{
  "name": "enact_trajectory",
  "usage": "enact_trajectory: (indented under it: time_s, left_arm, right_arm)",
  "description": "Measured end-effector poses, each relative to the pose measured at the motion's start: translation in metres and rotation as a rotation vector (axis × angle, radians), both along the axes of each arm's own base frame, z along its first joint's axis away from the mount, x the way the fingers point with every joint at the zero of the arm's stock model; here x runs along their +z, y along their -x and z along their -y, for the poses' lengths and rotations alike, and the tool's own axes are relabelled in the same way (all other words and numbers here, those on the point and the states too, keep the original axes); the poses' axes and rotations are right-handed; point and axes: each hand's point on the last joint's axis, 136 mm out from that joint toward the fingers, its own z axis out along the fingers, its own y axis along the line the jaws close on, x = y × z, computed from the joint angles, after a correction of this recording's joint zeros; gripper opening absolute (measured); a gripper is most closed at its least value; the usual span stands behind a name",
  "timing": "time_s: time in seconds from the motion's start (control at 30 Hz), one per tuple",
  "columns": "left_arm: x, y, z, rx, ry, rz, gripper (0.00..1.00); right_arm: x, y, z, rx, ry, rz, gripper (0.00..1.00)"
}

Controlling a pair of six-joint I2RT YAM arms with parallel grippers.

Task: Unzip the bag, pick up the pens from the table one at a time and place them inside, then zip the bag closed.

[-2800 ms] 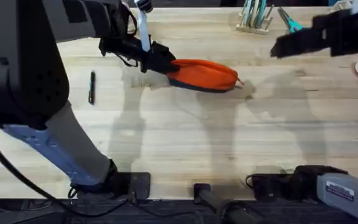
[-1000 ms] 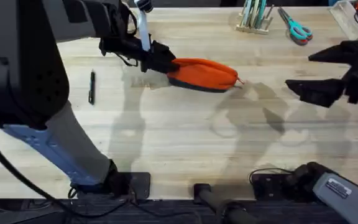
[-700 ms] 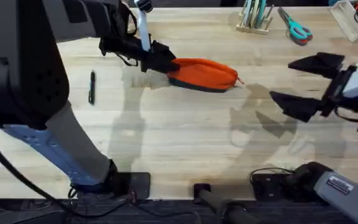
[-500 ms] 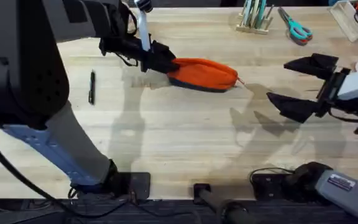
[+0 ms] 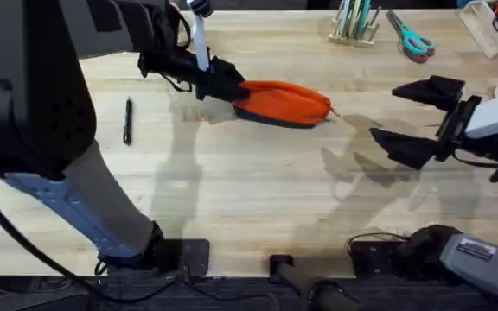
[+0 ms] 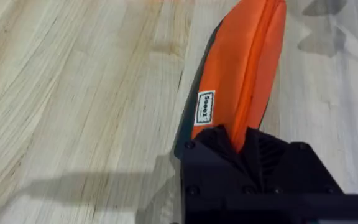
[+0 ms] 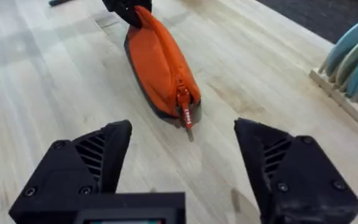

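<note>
Swinging in from the far right, the right fingers, spread wide, now face the red pull. Left fingers stay clamped on the smooth orange fabric bag; one slim black pen lies on the plank-grained tabletop.

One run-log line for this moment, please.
left gripper: shut on pouch end | right gripper: open, facing red pull | orange pouch: zipped | pen: on table

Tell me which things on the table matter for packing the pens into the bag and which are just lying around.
Part of the job:
- orange bag, zipped, one end clamped by the left gripper
- black pen on the table
- right gripper, open, facing the red zipper pull

Just lying about:
- teal-handled scissors
- wooden rack
</note>
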Motion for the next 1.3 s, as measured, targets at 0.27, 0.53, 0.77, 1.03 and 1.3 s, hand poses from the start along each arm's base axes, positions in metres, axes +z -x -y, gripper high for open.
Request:
enact_trajectory:
  time_s: [0.27, 0.53, 0.77, 1.03, 1.3]
  left_arm:
    - [0.0, 0.0, 0.0, 0.0, 0.0, 0.0, 0.042]
    - [0.0, 0.0, 0.0, 0.0, 0.0, 0.0, 0.042]
    - [0.0, 0.0, 0.0, 0.0, 0.0, 0.0, 0.041]
    - [0.0, 0.0, 0.0, 0.0, 0.0, 0.0, 0.041]
    - [0.0, 0.0, 0.0, 0.0, 0.0, 0.0, 0.041]
  right_arm:
    - [0.0, -0.001, 0.001, 0.001, 0.008, 0.011, 0.997]
    - [0.0, -0.002, 0.002, 0.0, 0.017, 0.019, 0.997]
    - [-0.006, -0.003, -0.003, 0.027, 0.06, 0.018, 0.997]
    - [-0.022, -0.011, -0.014, 0.096, 0.096, 0.011, 0.996]
    - [-0.053, -0.026, -0.028, 0.164, 0.099, -0.027, 0.994]
